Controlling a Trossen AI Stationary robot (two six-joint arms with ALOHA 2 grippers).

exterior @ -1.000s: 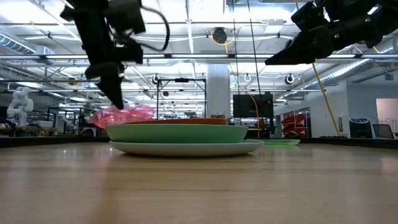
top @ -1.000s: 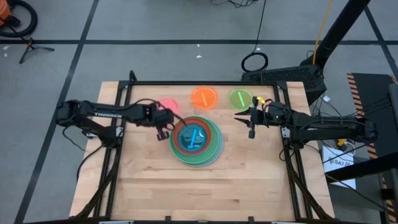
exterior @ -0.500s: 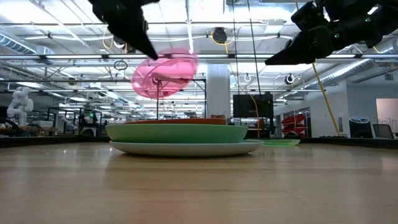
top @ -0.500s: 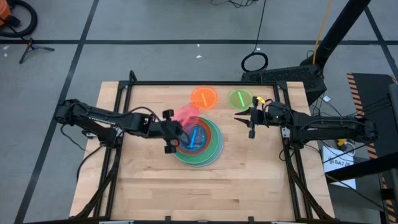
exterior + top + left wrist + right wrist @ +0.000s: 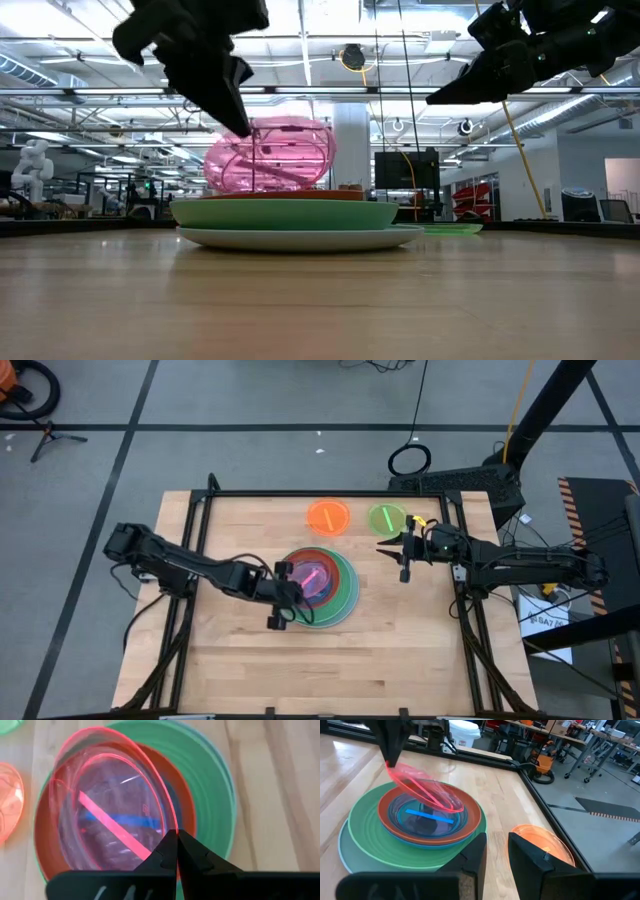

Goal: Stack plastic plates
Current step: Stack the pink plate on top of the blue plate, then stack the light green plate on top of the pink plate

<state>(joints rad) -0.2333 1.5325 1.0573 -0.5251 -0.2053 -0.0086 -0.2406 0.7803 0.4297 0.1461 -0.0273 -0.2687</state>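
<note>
A stack of plates [image 5: 330, 592] sits mid-table: large light blue at the bottom, then green, red-orange and blue [image 5: 427, 822]. My left gripper [image 5: 176, 837] is over the stack's left side, shut on a small see-through pink plate [image 5: 313, 575] that tilts above the blue plate [image 5: 268, 155]. My right gripper [image 5: 398, 558] hovers open, right of the stack and raised off the table. A small orange plate [image 5: 328, 516] and a lime plate [image 5: 386, 518] lie flat near the far edge. My left gripper pinches the pink plate's rim [image 5: 172, 822] between its two fingers, on the side toward the table's left and near edges. The fingers slant down from the left. The plate tilts, held edge high [image 5: 392, 767]; whether its low edge [image 5: 455, 807] touches the blue plate, I cannot tell.
Black frame rails [image 5: 300, 494] run along the table's far and side edges. Bare wood [image 5: 330, 660] lies between the stack and the near edge. The orange plate [image 5: 540, 842] is close in front of my right gripper.
My left gripper lifted the pink plate off the table beyond the stack's far-left side. It carried the plate up and toward the right and near edges, then down over the stack. The plate now tilts over the blue plate. The right arm kept still.
</note>
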